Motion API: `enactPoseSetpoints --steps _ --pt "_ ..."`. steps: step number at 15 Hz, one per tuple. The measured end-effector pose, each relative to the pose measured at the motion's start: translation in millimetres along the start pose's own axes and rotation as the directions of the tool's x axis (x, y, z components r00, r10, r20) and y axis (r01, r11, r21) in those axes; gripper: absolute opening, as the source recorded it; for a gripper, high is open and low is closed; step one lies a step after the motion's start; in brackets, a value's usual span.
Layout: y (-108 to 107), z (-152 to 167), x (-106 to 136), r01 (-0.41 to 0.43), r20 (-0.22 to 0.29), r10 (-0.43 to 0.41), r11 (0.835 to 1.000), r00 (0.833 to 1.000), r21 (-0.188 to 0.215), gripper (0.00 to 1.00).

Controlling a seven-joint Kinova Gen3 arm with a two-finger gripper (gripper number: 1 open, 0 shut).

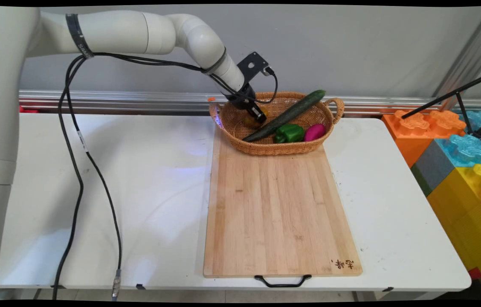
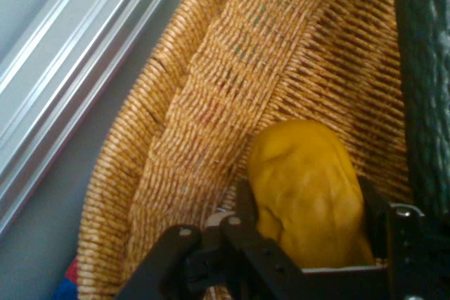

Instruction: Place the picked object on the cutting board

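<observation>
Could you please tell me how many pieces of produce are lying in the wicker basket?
4: a cucumber lying diagonally over the rim, a green pepper and a magenta piece at the near side, and a yellow piece between the gripper's fingers. More may be hidden underneath.

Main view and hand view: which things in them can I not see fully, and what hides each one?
- Yellow vegetable: in the main view, almost hidden behind the pincer.
- Cucumber: in the hand view, cut by the right edge.
- Green pepper and pink vegetable: outside the hand view.
- Basket: its near inner wall hidden by its rim in the main view.
</observation>
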Motion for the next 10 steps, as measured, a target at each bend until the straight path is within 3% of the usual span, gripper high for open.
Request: enactPoseSetpoints --steps 5,10 --pt "5.8 -18.2 5.7 -0.011 -0.030 0.011 1.000 0.999 0.014 0.00" --pt "38.8 -82.2 28.2 -0.051 -0.118 0.052 0.999 0.992 0.011 0.00"
